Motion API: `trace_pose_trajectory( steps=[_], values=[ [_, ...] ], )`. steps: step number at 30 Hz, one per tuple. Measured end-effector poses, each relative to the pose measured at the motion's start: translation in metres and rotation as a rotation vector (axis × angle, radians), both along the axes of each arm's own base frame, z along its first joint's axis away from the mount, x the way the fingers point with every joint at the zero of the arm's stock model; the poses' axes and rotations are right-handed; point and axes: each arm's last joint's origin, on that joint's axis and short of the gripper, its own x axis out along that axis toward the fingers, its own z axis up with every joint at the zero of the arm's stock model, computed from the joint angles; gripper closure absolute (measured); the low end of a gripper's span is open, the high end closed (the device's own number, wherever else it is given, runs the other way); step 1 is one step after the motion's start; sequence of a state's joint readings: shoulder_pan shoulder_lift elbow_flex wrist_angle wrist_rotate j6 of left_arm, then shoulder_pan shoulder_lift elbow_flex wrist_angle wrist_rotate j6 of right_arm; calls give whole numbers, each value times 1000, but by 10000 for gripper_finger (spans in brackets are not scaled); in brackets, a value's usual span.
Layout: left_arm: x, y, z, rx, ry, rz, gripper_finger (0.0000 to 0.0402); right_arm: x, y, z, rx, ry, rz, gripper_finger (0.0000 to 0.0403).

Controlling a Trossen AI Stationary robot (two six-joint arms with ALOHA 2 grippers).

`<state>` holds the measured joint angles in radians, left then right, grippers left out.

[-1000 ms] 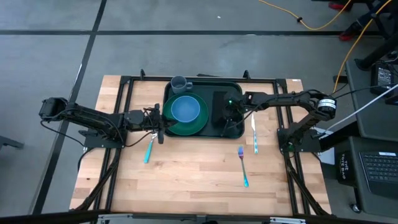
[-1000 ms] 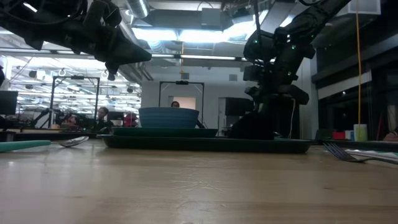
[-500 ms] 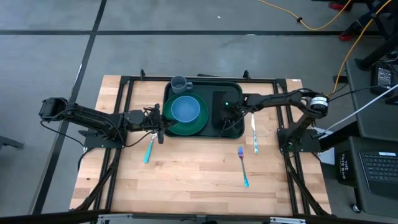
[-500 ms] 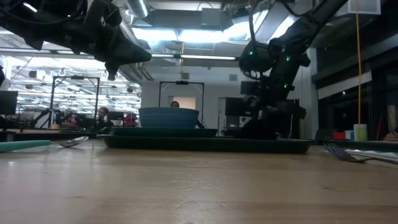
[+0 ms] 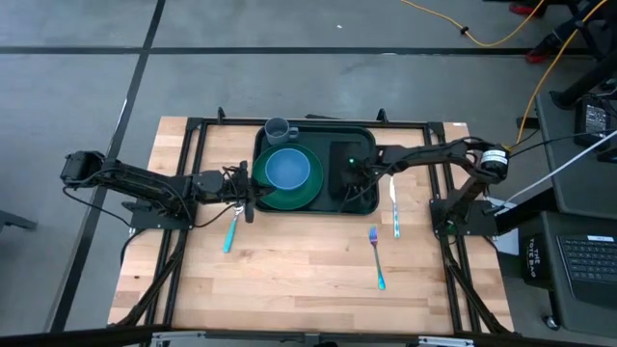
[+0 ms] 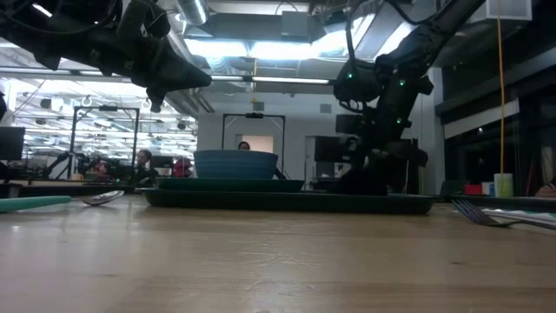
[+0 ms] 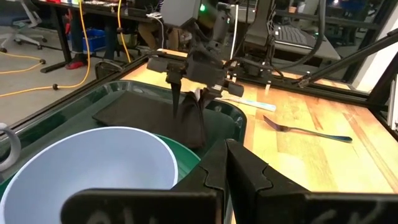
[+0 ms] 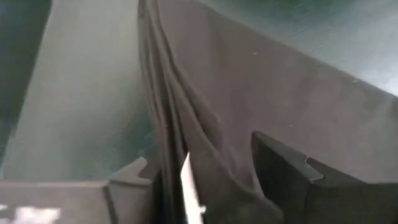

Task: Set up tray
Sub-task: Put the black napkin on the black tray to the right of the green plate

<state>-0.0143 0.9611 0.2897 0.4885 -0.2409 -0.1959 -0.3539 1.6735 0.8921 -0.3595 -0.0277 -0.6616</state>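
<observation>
Seen from above: dark green tray (image 5: 364,135) at the far middle of the wooden table (image 5: 308,270), long side across. On its left part, a round green plate (image 5: 294,196) with a light blue bowl (image 5: 287,169) on top; a grey mug (image 5: 278,128) at the far left corner of the tray. On its right part, a black folded cloth (image 5: 344,164).

Right gripper (image 5: 353,178) low over the near end of the cloth, fingers apart, with a raised fold of the cloth between them; whether the pads pressed it or only stood beside it could not be told. In the left wrist view, cloth (image 7: 189,121) lifted in a peak under that gripper (image 7: 186,87).

Left gripper (image 5: 253,191) closed and empty, held above the table just beside the left edge of the plate.

Outside the tray: a teal-handled spoon (image 5: 231,229) near the left gripper, a knife (image 5: 394,204) just right of the tray, a fork (image 5: 376,258) nearer the front edge.
</observation>
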Motion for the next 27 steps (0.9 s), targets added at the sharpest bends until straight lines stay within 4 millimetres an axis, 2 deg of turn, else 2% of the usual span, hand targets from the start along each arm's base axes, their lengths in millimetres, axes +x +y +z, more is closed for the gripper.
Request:
trace_pose_trajectory(
  steps=[5, 12, 27],
  values=[
    [0, 0, 0, 0, 0, 0, 400, -1, 1, 6, 27, -20, -48, 212],
    [0, 0, 0, 1, 0, 1, 399, -3, 5, 6, 153, -17, -57, 212],
    [0, 0, 0, 16, 4, -1, 399, 0, 5, 11, 152, -13, -50, 212]
  ],
)
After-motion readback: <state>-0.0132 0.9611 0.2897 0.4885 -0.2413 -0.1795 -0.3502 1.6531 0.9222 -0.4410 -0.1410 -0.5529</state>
